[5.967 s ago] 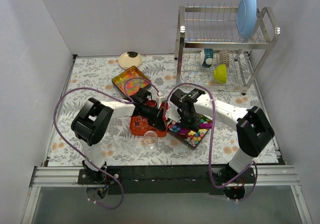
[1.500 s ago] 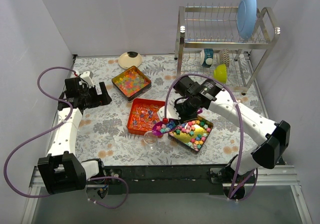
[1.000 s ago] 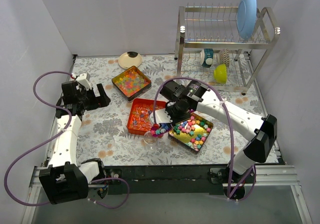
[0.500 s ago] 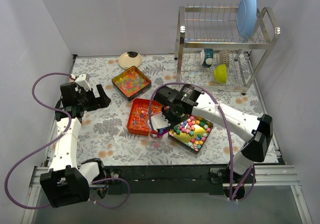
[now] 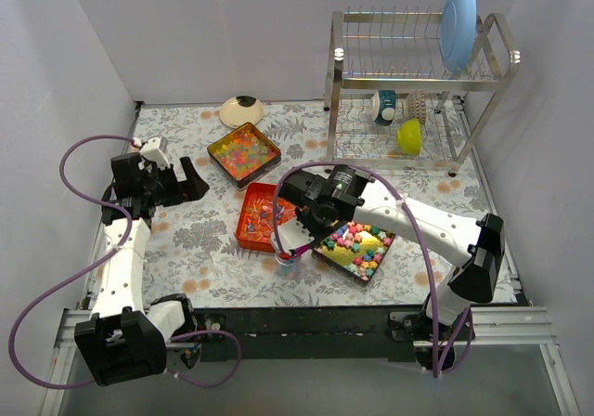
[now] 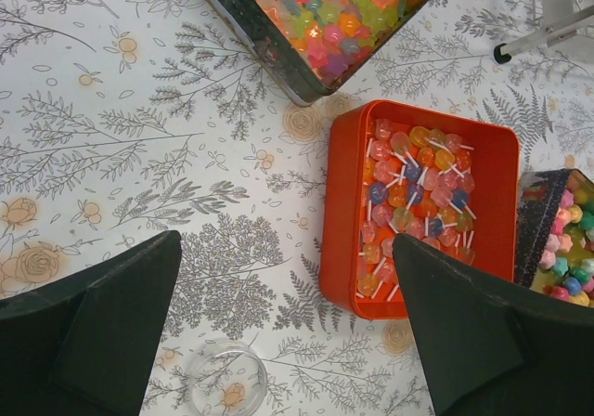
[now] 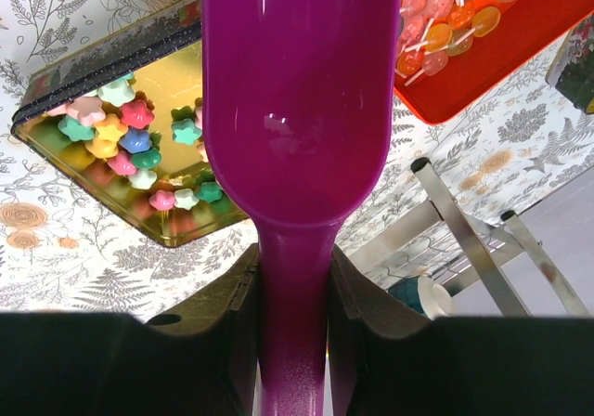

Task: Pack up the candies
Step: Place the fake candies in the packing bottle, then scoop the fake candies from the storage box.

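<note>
The candies lie in three trays: glossy beads in a dark tray point(image 5: 244, 152) point(image 6: 334, 17), wrapped pieces on sticks in an orange tray point(image 5: 263, 214) point(image 6: 422, 202), pastel star pieces in a gold tray point(image 5: 360, 245) point(image 7: 121, 123). My right gripper point(image 5: 308, 219) point(image 7: 295, 267) is shut on the handle of a purple scoop point(image 5: 295, 247) point(image 7: 295, 110), which is tipped down over a small clear cup point(image 5: 286, 258) point(image 6: 225, 379). No candy shows on the scoop in the right wrist view. My left gripper point(image 5: 178, 182) point(image 6: 288, 342) hangs open over the left of the table, holding nothing.
A steel dish rack point(image 5: 418, 91) with a blue plate point(image 5: 458, 26) and cups stands at the back right. A cream bowl point(image 5: 241, 110) sits at the back. The right arm's purple cable point(image 5: 278, 202) loops over the orange tray.
My right arm has swung left, carrying the scoop of pastel candies from the gold tray to the cup and tipping it. The left arm has moved only a little in the last second.
</note>
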{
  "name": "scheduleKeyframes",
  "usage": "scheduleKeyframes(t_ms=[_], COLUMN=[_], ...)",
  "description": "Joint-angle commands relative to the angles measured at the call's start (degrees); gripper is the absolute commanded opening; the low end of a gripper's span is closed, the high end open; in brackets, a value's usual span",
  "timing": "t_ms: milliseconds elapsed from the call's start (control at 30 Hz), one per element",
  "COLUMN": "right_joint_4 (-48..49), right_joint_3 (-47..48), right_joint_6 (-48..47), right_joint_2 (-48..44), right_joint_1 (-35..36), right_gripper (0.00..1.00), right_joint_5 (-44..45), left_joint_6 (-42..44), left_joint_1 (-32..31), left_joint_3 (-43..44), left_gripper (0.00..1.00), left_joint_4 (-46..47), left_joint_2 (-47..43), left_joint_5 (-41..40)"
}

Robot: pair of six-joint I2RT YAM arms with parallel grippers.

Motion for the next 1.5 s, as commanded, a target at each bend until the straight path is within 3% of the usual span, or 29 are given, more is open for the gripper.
scheduleKeyframes(t_ms=[0, 200, 333, 367, 467, 867, 1100, 1233, 1367, 1467], right_joint_4=[-1.2, 0.4, 3.3, 4.4, 7.2, 8.9, 10.0, 8.0, 4.6, 1.5], right_joint_3=[4.1, 8.0, 5.9, 4.5, 4.9, 19.7, 20.2, 14.1, 1.9, -5.7], right_joint_6=[-1.8, 8.5, 16.2, 17.7, 21.3, 25.2, 27.3, 27.1, 23.9, 20.9], right_joint_2=[-3.1, -3.8, -3.3, -2.9, -1.5, 7.2, 3.1, -2.2, -9.8, -14.2], right_joint_1=[0.0, -5.7, -13.1, -15.3, -18.3, -18.7, -19.7, -20.9, -27.5, -30.8], right_gripper=[0.01, 0.01, 0.01, 0.01, 0.01, 0.01, 0.01, 0.01, 0.01, 0.01], right_joint_5=[2.8, -3.2, -9.0, -9.4, -12.7, -18.2, -25.9, -21.8, -20.4, -17.7], left_joint_6=[1.3, 0.3, -3.6, -4.4, -5.8, -7.0, -6.3, -6.8, -5.2, -3.1], left_joint_1=[0.3, -0.6, -3.2, -4.3, -9.3, -23.1, -24.4, -24.6, -24.7, -24.7], left_joint_3=[0.2, 0.4, 2.9, 4.5, 7.0, 15.8, 18.8, 20.2, 20.2, 17.3], left_gripper=[0.98, 0.92, 0.67, 0.43, 0.0, 0.0, 0.0, 0.0, 0.0, 0.0], left_joint_4=[0.2, 3.4, 6.7, 7.6, 8.6, 10.1, 10.1, 10.2, 9.6, 8.2], left_joint_2=[-0.6, -1.3, 1.2, 2.2, 6.2, 22.9, 28.8, 28.8, 26.7, 28.1], left_joint_5=[4.9, 15.1, 25.8, 27.2, 30.7, 33.7, 32.0, 30.4, 22.2, 20.5])
